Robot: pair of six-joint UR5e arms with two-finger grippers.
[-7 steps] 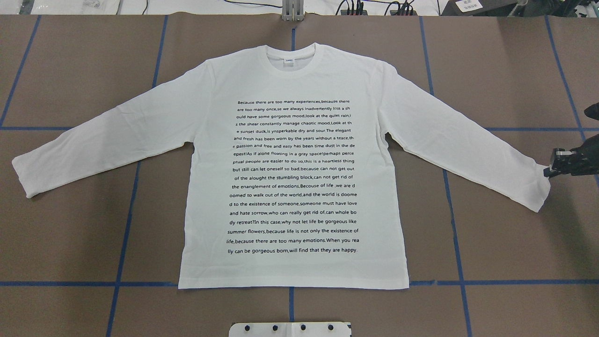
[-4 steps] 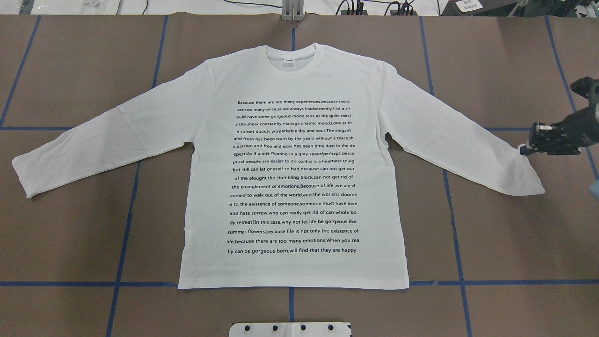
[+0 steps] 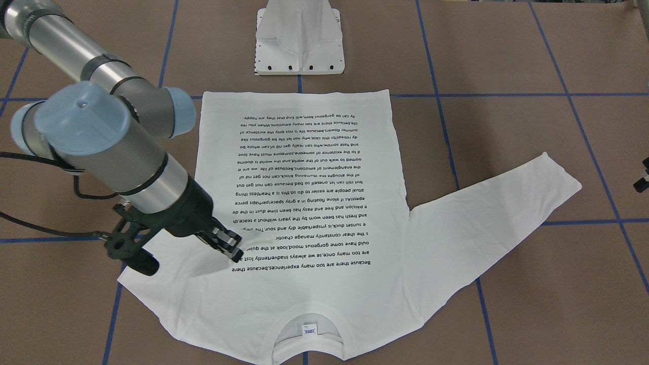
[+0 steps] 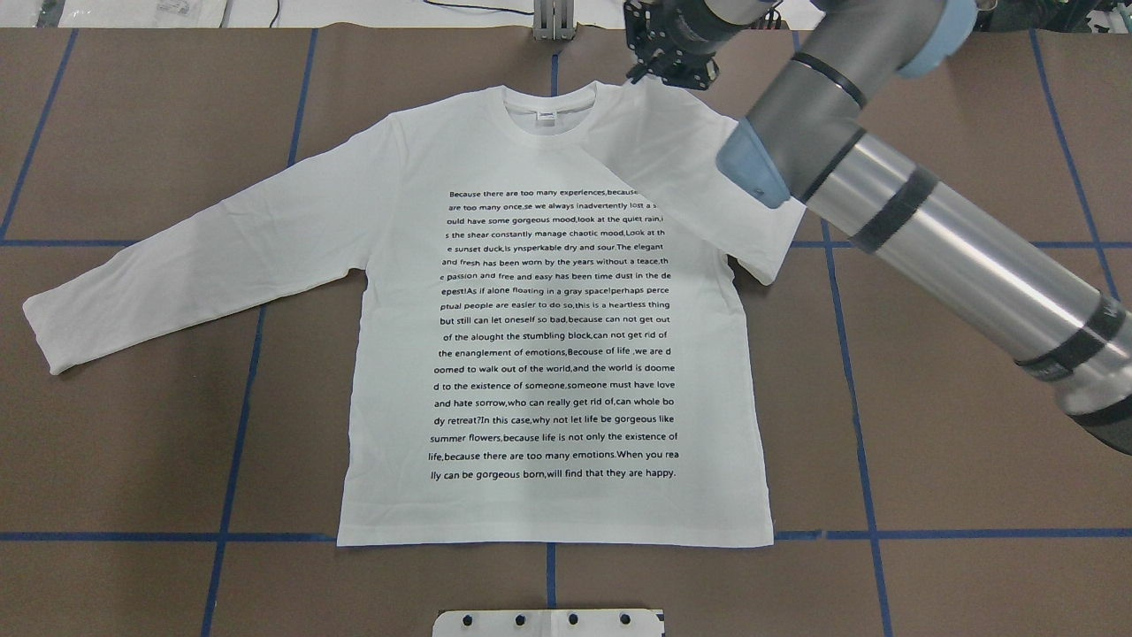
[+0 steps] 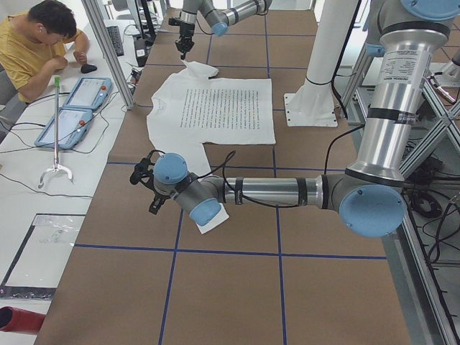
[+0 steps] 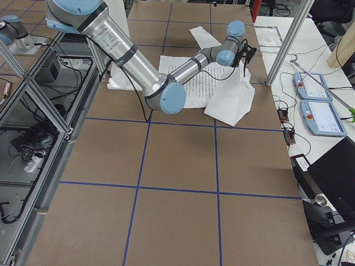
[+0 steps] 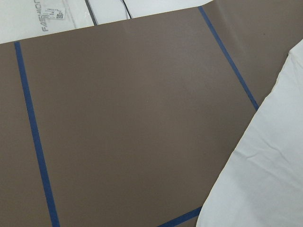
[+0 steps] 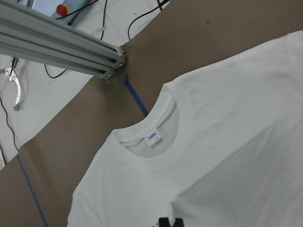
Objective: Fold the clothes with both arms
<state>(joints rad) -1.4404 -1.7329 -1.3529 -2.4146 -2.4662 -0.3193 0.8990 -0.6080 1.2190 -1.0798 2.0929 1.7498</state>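
Right sleeve [image 4: 681, 159] is crossing the T-shirt [image 4: 548, 372], which is lying flat mid-worktop [image 4: 973, 442].
Right gripper [image 4: 637, 76] jaws are pinching its cuff beside the far collar [image 4: 555, 140]; a moment ago it was stretching rightward. Left gripper [image 5: 141, 175] jaws: open.

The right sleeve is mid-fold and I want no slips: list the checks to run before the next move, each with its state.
1. Right pincer clamped on the right sleeve: ok, the cloth hangs from it.
2. Cuff above the T-shirt, near the collar: ok.
3. Right sleeve laid down flat: not ok, it is lifted.
4. T-shirt body flat, hem straight: ok.
5. Left sleeve spread flat: ok.
6. Left pincer open: ok.
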